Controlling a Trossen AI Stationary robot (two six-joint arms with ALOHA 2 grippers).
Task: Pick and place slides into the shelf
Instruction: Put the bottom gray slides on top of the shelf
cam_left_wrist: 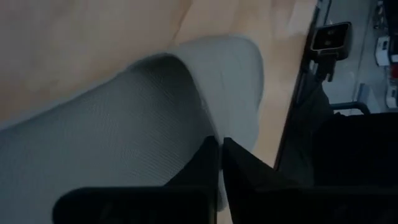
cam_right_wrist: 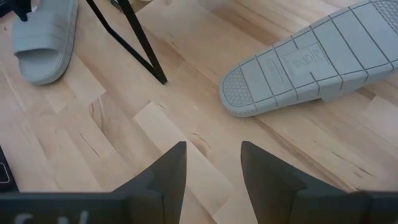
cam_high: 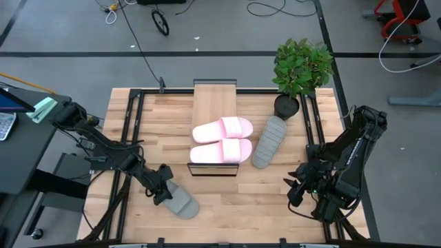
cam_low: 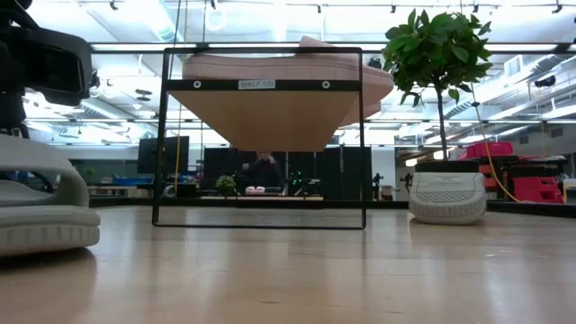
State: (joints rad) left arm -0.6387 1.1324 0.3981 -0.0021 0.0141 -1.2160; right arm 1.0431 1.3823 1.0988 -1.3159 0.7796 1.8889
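Note:
The shelf (cam_high: 214, 96) stands at the table's middle with two pink slides (cam_high: 222, 129) (cam_high: 220, 151) lying on its plank top. One grey slide (cam_high: 269, 141) lies sole up on the table to the shelf's right. The other grey slide (cam_high: 180, 201) rests sole down near the front left, and my left gripper (cam_high: 162, 190) is shut at its strap (cam_low: 36, 171). My right gripper (cam_right_wrist: 213, 168) hovers open above bare table at the front right, with nothing between its fingers. My left gripper has its fingers (cam_left_wrist: 208, 162) closed on the edge of the grey slide's strap (cam_left_wrist: 198, 127), coming in slanting down from the table's left. The fingers hide how much of the strap lies between them. The slide rests flat on the table.
A potted plant (cam_high: 286, 105) stands at the far right beside the sole-up slide. Black rails (cam_high: 131, 138) run along the table's left and right sides. Open wood (cam_high: 241, 207) lies in front of the shelf between the two arms.

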